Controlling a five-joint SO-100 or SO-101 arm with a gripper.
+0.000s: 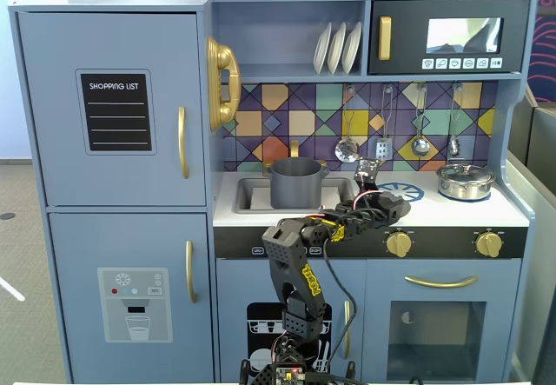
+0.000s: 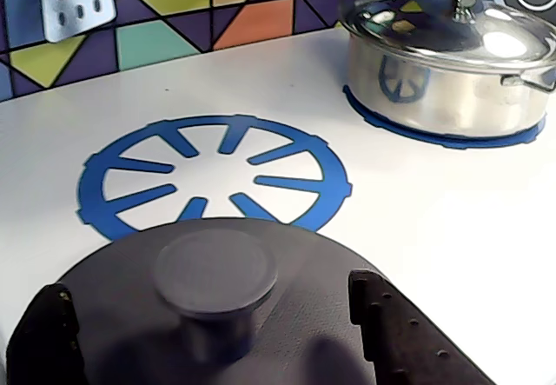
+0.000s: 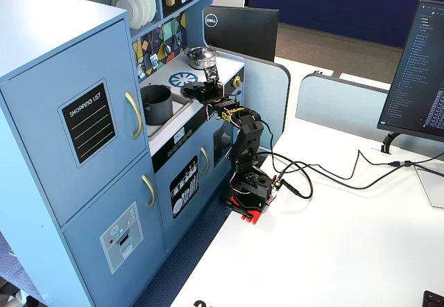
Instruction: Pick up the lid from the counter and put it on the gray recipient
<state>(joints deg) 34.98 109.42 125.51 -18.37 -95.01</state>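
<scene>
The lid (image 2: 300,268), a matte dark-gray disc with a round central knob, lies flat on the white counter (image 2: 417,220) and overlaps the near edge of a blue burner ring (image 2: 130,155). My gripper (image 2: 211,294) is open, its two black fingers (image 2: 387,324) standing well apart on either side of the knob without touching it. In a fixed view the gripper (image 1: 387,204) reaches over the counter, to the right of the gray recipient (image 1: 295,182). That straight-sided pot stands uncovered in the sink (image 1: 248,195) and also shows as the gray recipient (image 3: 157,104).
A shiny silver pot (image 2: 452,63) with its own lid sits on the right burner, also seen as the silver pot (image 1: 465,181). Utensils (image 1: 382,146) hang on the tiled back wall. Gold stove knobs (image 1: 399,243) line the front edge.
</scene>
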